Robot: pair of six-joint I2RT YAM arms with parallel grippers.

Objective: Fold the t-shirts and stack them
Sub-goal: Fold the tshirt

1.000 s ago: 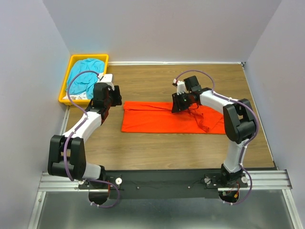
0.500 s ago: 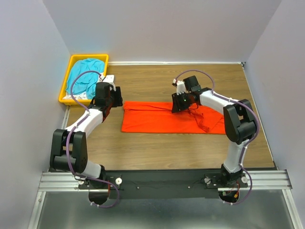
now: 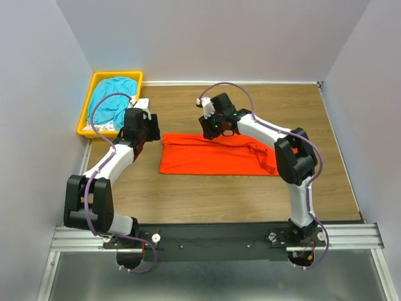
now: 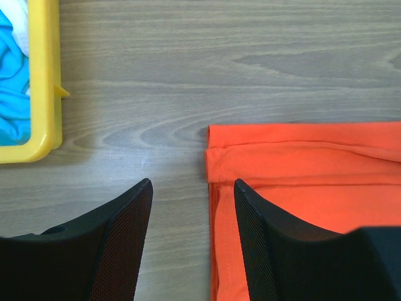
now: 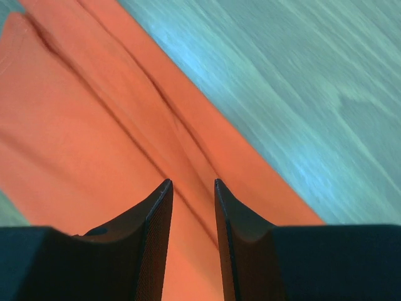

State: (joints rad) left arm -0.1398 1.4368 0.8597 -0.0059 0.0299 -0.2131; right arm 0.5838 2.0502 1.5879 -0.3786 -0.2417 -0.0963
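- Table (image 3: 188, 194): wood-grain top. Both arms reach out from the near edge.
- Orange shirt (image 3: 207, 157): lies flat near the middle of the table, folded into a long band running left to right. In the top view its right end passes under the right arm. A folded hem runs along its far edge, and layered edges show at its left end.
- Left gripper (image 4: 192, 183): jaws stand wide apart with nothing between them. It hangs over the left end of the orange shirt. In the wrist view one finger sits over bare wood and the other over the shirt's left edge.
- Right gripper (image 5: 191, 182): jaws stand a narrow gap apart, above the far edge of the orange shirt near its middle. Orange cloth with long creases shows through the gap. No cloth is seen clamped. This view is blurred.
- Bin (image 4: 49, 75): yellow plastic, at the far left corner, well apart from the orange shirt.
- Bin contents: a crumpled teal shirt (image 3: 113, 94) fills most of it. White cloth (image 4: 19, 12) lies against the teal, inside the wall nearest the table.
- White piece (image 3: 143, 101): just beside the bin's right wall, part of the left gripper. It is too small to read for any marking.
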